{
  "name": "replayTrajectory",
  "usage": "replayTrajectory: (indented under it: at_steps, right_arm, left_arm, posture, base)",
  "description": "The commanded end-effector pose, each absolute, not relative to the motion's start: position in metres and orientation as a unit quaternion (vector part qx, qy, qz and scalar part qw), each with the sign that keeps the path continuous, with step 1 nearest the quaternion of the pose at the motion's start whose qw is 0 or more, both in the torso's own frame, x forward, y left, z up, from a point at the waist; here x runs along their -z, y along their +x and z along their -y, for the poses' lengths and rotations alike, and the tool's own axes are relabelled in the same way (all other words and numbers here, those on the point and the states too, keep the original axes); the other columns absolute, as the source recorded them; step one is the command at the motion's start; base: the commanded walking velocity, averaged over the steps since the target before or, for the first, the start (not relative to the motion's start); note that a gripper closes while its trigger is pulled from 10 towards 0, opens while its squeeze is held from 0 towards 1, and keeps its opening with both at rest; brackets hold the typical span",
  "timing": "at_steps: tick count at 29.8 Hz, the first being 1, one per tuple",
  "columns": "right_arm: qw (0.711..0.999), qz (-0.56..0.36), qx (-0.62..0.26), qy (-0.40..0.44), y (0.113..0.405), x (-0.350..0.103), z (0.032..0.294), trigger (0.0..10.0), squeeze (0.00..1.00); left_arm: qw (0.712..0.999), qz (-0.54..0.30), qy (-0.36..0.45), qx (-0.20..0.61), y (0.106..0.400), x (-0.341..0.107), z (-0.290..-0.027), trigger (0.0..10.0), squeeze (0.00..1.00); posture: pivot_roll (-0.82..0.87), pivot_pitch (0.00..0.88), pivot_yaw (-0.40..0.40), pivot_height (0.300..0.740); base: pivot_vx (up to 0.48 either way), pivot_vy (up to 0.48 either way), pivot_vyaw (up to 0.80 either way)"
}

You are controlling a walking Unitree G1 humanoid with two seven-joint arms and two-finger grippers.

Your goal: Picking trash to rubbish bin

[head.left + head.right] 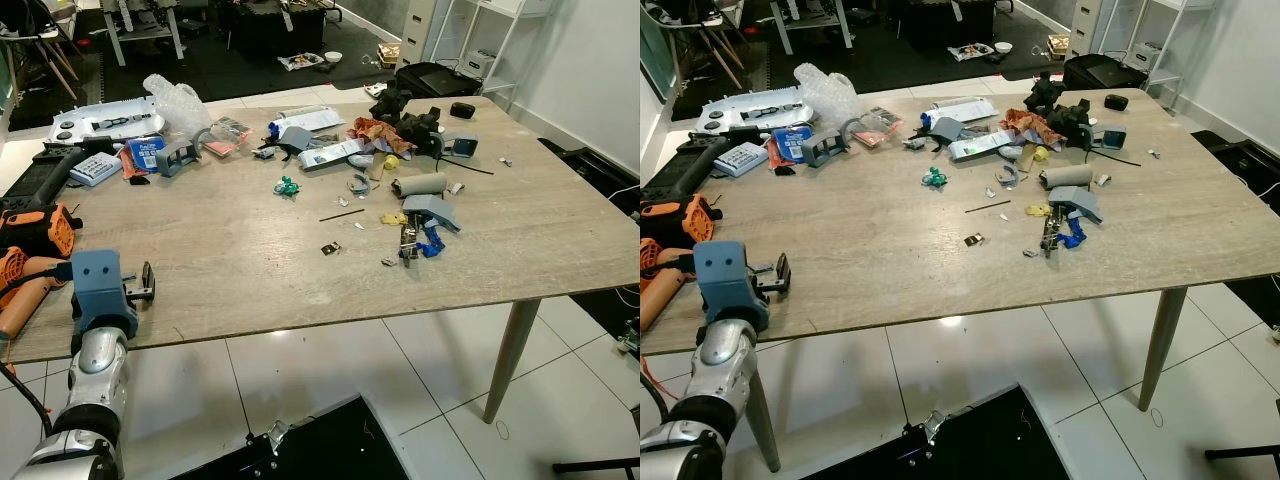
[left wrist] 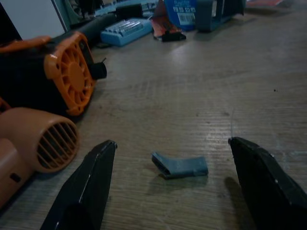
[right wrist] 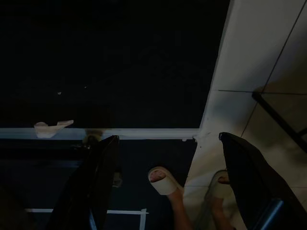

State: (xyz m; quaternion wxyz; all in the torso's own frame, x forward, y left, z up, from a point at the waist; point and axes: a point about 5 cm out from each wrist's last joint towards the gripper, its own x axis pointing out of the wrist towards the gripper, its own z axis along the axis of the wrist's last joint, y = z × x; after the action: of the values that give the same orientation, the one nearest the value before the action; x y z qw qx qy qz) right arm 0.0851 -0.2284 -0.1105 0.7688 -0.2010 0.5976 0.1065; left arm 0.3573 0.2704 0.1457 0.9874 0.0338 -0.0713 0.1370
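The robot stands at the near-left corner of the wooden table (image 1: pixel 300 250) with its left gripper (image 2: pixel 172 187) brought low over the tabletop, the two black fingers (image 2: pixel 88 187) spread wide apart with nothing gripped between them yet. Between those fingers lies a small grey-blue scrap (image 2: pixel 180 166), which I take to be the piece of trash it is after: a short flat strip, bent up at one end, lying flat on the wood and touching nothing else. So the step in hand looks like the approach to a pick. The next move calls for the gripper to ease down to the scrap between the fingers, then to close; since the strip is thin and lies flat, the tips would have to come right down to the wood, or they may pass over it or push it along. Close on the gripper's left sit an orange-vented tool (image 2: pixel 62 76) and an orange blower nozzle (image 2: pixel 41 139) (near enough that a careless sweep could knock them). The far half of the table carries a scatter of clutter (image 1: pixel 400 170), so plenty remains to clear. The right gripper (image 3: pixel 168 191) hangs idle over the floor, fingers parted, with a person's sandalled feet (image 3: pixel 163 181) below it.
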Motion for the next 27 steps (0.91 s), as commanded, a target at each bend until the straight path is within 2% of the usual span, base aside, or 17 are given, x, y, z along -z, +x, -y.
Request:
replayTrajectory:
  at_steps: [1, 2, 3, 22, 27]
  right_arm:
    - [0.760, -0.611, -0.109, -0.194, 0.074, 0.113, 0.227, 10.0, 0.00]
    - [0.760, -0.611, -0.109, -0.194, 0.074, 0.113, 0.227, 10.0, 0.00]
    - [0.759, -0.611, -0.108, -0.195, 0.074, 0.113, 0.227, 10.0, 0.00]
    - [0.764, -0.608, -0.101, -0.192, 0.079, 0.113, 0.225, 10.0, 0.00]
    - [0.765, -0.607, -0.104, -0.191, 0.081, 0.113, 0.222, 10.0, 0.00]
  left_arm:
    - [0.988, 0.019, 0.036, -0.146, 0.349, -0.121, -0.272, 7.8, 0.00]
    - [0.988, 0.019, 0.036, -0.146, 0.349, -0.121, -0.272, 7.8, 0.00]
    - [0.988, 0.014, 0.035, -0.148, 0.348, -0.119, -0.272, 0.0, 0.00]
    - [0.994, 0.009, 0.028, -0.110, 0.355, -0.119, -0.255, 0.0, 0.00]
    - [0.994, 0.016, -0.004, -0.105, 0.358, -0.122, -0.253, 0.0, 0.00]
  posture:
    - [-0.25, 0.272, 0.021, 0.740]
    - [-0.25, 0.272, 0.021, 0.740]
    - [-0.25, 0.272, 0.020, 0.740]
    - [-0.25, 0.247, 0.035, 0.740]
    - [-0.24, 0.238, 0.038, 0.740]
  base:
    - [0.000, 0.000, 0.00]
    - [0.000, 0.000, 0.00]
    - [0.000, 0.000, 0.00]
    - [0.000, 0.000, 0.00]
    - [0.000, 0.000, 0.00]
